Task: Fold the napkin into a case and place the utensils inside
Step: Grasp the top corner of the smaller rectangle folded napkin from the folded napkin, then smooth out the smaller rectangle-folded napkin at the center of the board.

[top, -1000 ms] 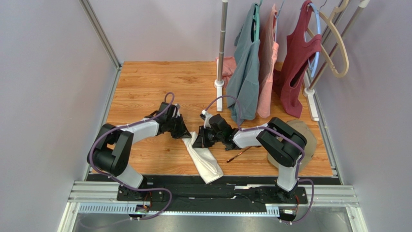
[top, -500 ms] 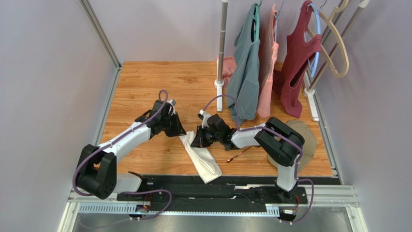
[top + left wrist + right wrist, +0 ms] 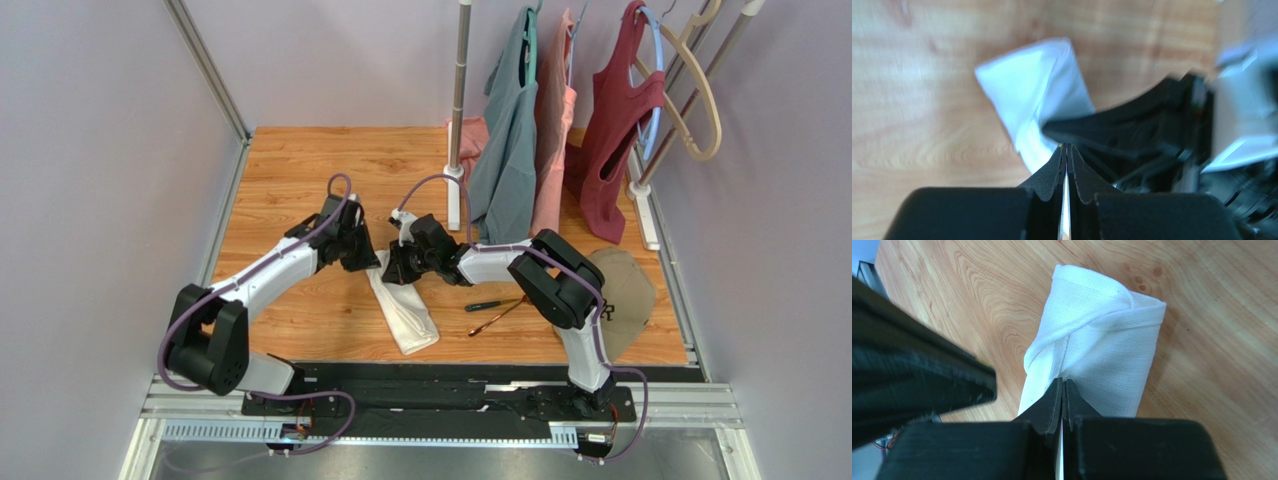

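Wood table (image 3: 300,170). The napkin (image 3: 405,315) lies at centre, a white strip folded long, running from 11 o'clock down to 5 o'clock. In the right wrist view its (image 3: 1102,340) layers overlap at the far end and a hemmed edge crosses on a slant. Both arms meet at the strip's 11 o'clock end. Left gripper (image 3: 372,260) comes in from 9 o'clock. In its own camera the fingers (image 3: 1052,170) are pressed narrow with nothing between them. Right gripper (image 3: 393,272) comes in from 3 o'clock, its tips (image 3: 1062,385) closed tight on the cloth edge. Utensils (image 3: 492,310) lie on bare wood at 3 o'clock of the napkin, apart from it: one dark-handled piece and one slim coppery piece, angled toward each other; the heads are too small to tell. Tan cap (image 3: 625,285) sits at 4 o'clock by the right arm, with a dark mark on it too small to read. Garments (image 3: 510,150) hang from a rack (image 3: 460,90) at 1 o'clock.
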Robot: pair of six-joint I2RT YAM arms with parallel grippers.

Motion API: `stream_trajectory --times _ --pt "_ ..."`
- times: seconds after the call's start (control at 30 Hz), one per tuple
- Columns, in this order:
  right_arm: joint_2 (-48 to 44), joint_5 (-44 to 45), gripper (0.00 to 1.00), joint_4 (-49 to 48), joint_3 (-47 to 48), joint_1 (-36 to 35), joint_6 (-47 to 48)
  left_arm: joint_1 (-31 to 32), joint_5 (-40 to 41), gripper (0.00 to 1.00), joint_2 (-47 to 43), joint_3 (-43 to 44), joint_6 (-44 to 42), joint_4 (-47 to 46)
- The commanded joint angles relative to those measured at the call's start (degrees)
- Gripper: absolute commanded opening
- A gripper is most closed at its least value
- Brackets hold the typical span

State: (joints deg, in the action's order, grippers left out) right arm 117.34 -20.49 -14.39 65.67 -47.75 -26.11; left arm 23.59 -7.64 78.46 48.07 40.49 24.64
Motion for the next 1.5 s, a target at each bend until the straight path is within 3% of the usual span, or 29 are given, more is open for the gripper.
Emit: stream_trajectory --times 0.0,0.2,0.5,0.77,0.87,0.97,1.03,1.1,1.17,1.3,1.47 --pt "0.44 2.39 0.00 6.13 0.60 0.90 4.22 -0.39 2.72 0.03 5.90 6.68 -4.01 2.17" --pt "-1.23 0.81 0.00 4.20 -1.33 1.08 2.11 -0.39 -2.29 0.00 12.75 8.52 -2.17 -2.32" --pt "-8.43 -1.13 0.00 6.12 -5.89 2.39 -1.75 -0.74 -0.45 0.00 18.75 7.04 -2.87 -2.93" --pt "-20.12 -1.13 0.06 9.56 -15.65 4.24 -0.88 -0.74 -2.82 0.00 14.72 6.07 -3.66 -4.43" --pt "-23.38 -1.48 0.06 9.39 -19.43 4.24 -1.05 -0.57 -3.96 0.22 8.76 5.98 -3.84 -2.24" --pt "-26.19 -1.13 0.05 8.86 -22.06 4.24 -1.92 -0.22 -5.80 0.26 2.00 3.88 -2.79 0.05" --pt "-27.24 -0.78 0.05 8.77 -22.77 4.24 -1.93 0.14 -7.12 0.23 -1.45 0.90 -1.82 1.89" --pt "-27.43 -0.95 0.04 8.77 -23.30 4.24 -2.10 0.57 -8.96 0.08 -6.37 -3.83 0.81 1.90" --pt "-27.51 -0.87 0.04 8.25 -24.09 4.15 -2.54 1.19 -10.46 0.00 -9.36 -7.63 4.40 0.50" --pt "-27.34 -1.13 0.03 5.61 -25.50 3.37 -4.39 4.00 -12.93 0.00 -9.11 -15.89 9.42 -7.22" --pt "-27.60 0.36 0.03 4.81 -25.85 1.08 -5.53 9.62 -11.17 0.00 -6.74 -17.75 13.12 -12.16"
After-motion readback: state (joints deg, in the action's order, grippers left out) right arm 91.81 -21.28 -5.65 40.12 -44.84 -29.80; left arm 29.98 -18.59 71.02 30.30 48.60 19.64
